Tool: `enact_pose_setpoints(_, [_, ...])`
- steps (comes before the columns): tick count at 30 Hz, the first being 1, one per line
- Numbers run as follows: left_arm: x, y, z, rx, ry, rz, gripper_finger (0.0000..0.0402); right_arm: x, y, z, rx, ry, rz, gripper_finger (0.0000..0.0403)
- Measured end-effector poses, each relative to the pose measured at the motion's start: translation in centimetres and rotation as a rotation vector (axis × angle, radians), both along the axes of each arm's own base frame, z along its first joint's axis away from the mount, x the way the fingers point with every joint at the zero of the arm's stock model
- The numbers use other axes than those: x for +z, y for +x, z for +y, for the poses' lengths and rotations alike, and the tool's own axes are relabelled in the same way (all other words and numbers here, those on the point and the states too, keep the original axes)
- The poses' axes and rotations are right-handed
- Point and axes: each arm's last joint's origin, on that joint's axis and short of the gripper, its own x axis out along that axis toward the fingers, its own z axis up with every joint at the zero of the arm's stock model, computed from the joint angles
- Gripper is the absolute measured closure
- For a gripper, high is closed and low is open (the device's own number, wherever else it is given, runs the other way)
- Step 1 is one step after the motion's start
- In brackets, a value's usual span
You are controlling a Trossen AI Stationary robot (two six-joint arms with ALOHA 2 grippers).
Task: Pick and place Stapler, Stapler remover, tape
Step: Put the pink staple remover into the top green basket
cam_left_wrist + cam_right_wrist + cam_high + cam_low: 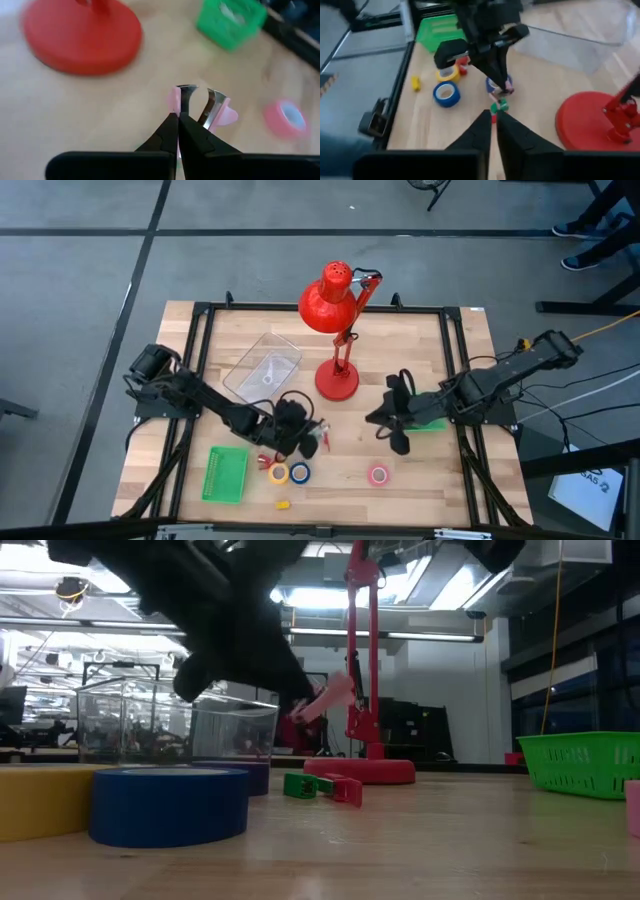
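Pink, metal-jawed stapler remover (207, 107)

I work in a lab or open workshop hall: my wooden table (420, 480) sits in a black metal frame (200, 330) on a grey floor (80, 270), and beyond it I see ceiling strip lights (330, 635), exposed ducting and distant benches (40, 740).

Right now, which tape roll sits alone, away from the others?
The pink tape roll: it lies by itself toward the right arm's side, while the yellow tape roll and blue tape roll sit side by side.
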Motion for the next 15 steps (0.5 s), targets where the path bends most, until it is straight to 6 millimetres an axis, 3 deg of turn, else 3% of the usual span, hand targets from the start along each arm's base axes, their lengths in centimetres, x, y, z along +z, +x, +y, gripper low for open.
enact_pose_setpoints(10, [1.0,1.1,1.5,0.101,0.059,-0.117,0.0399,-4.0,4.1,-0.3,-0.210,0.132,0.103,0.0208])
enact_pose_setpoints(15, [1.3,1.5,2.0,0.104,0.080,-0.139,0.0399,-6.2,6.4,0.0,-0.231,0.140,0.089,0.0161])
